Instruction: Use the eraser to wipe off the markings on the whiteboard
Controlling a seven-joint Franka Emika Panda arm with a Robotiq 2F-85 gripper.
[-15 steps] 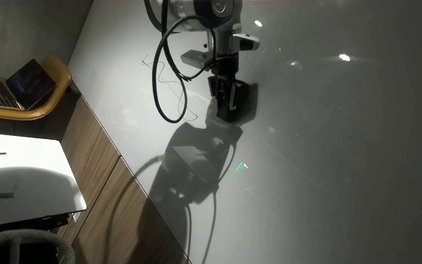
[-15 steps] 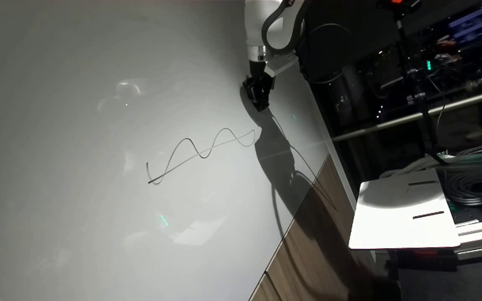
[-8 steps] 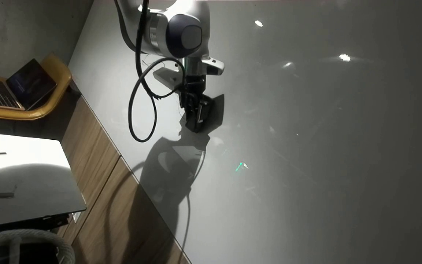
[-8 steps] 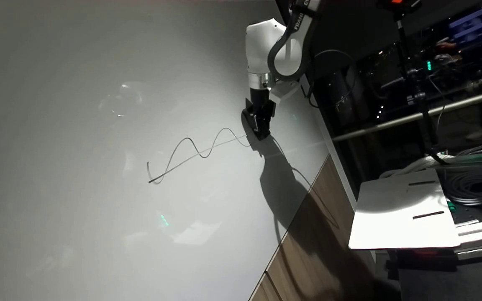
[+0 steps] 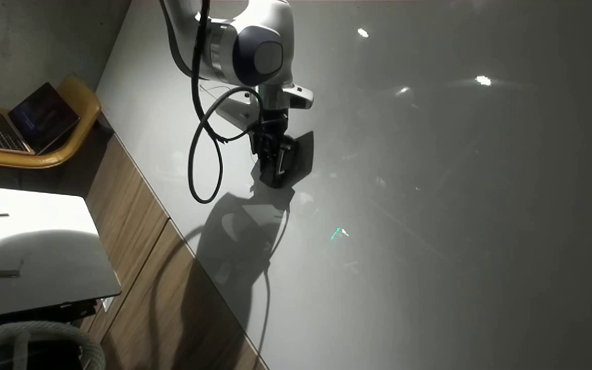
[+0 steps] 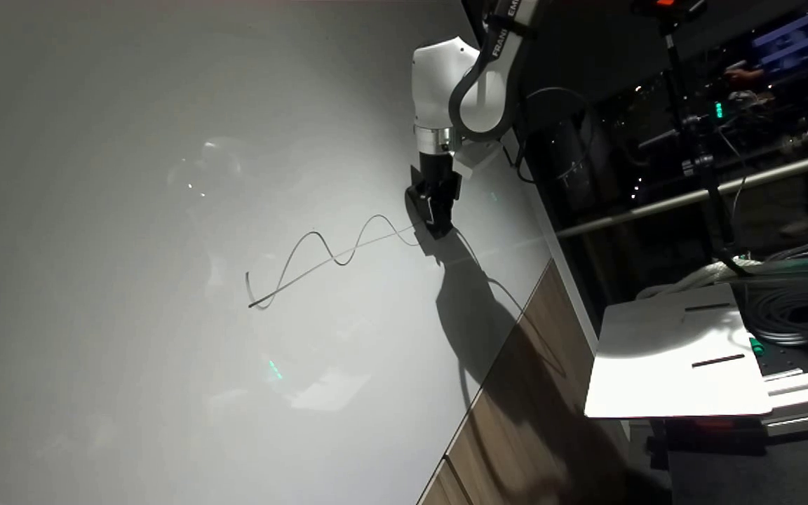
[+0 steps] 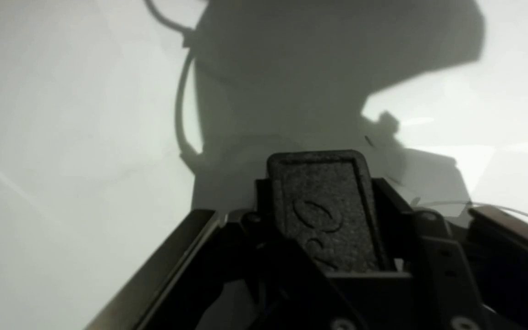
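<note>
The whiteboard (image 6: pixel 130 379) fills most of both exterior views (image 5: pixel 455 246). The markings (image 6: pixel 334 258), a thin dark zigzag with a line through it, run left from the gripper. In an exterior view the arm hides most of them. Thin strokes also show right of the gripper in the wrist view (image 7: pixel 511 208). My gripper (image 7: pixel 321 197) is shut on the eraser (image 7: pixel 326 215), a dark grey block jutting past the fingers. In both exterior views the gripper (image 6: pixel 435 200) holds the eraser (image 5: pixel 273 179) at the right end of the markings. I cannot tell if it touches the board.
A laptop (image 5: pixel 44 121) sits on a yellow chair (image 5: pixel 82 100). A white tabletop (image 6: pixel 677 386) stands beyond the wooden panels (image 5: pixel 136 241) below the board. A loose black cable (image 5: pixel 191 159) hangs from the arm. A tripod stand (image 6: pixel 707 175) is at the right.
In both exterior views the gripper has moved down the picture with the eraser, now covering the end loop of the markings. In the last half second it shifted only slightly.
</note>
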